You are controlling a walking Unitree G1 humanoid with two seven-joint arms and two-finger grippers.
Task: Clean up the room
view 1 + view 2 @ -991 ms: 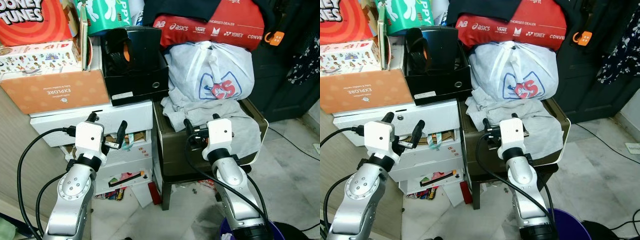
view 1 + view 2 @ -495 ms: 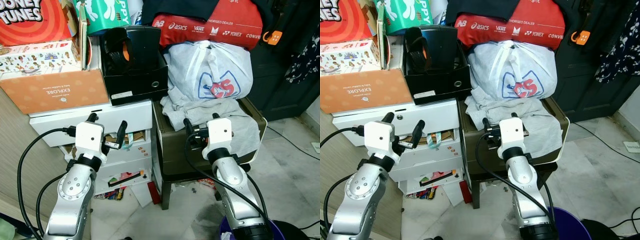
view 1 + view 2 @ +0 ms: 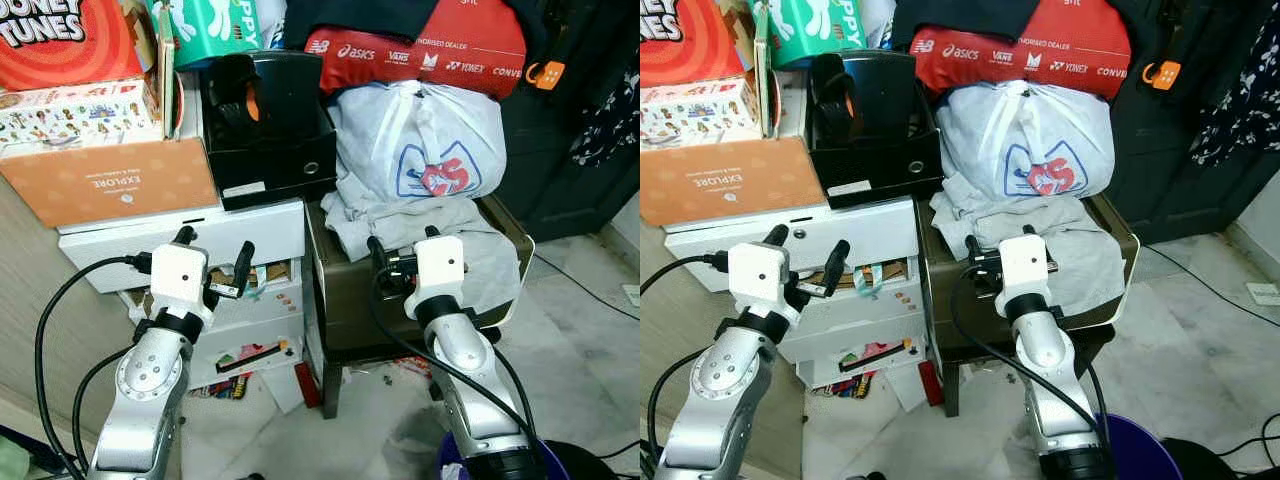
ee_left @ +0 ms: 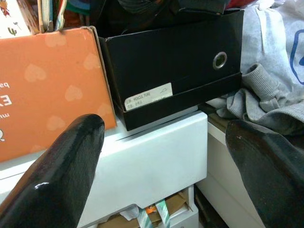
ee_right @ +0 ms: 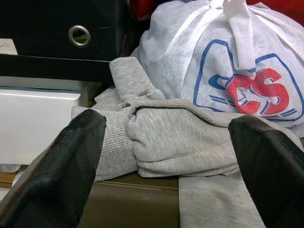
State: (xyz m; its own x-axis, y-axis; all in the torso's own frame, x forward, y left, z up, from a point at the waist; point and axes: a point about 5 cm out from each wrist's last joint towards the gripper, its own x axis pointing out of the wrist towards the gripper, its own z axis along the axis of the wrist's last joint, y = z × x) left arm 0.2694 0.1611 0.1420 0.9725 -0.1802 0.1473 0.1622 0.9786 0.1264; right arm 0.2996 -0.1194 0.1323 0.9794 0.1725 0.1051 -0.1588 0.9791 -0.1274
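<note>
Essentially nothing has moved over the last second: both the left gripper (image 3: pixel 213 258) and right gripper (image 3: pixel 401 247) remain spread wide and empty before the white drawer unit and the grey sweatshirt (image 5: pixel 180 137) respectively, so tidying has not started.

floor: pale marble tiles (image 3: pixel 590 360), scraps of litter under the furniture | left: white drawer unit (image 3: pixel 250 240), lower drawers partly open | centre: dark brown side table (image 3: pixel 345 300) just beside it, touching | far right: dark cabinet door (image 3: pixel 585 130) | cable (image 3: pixel 590 285) on floor | light: even, indoor
</note>
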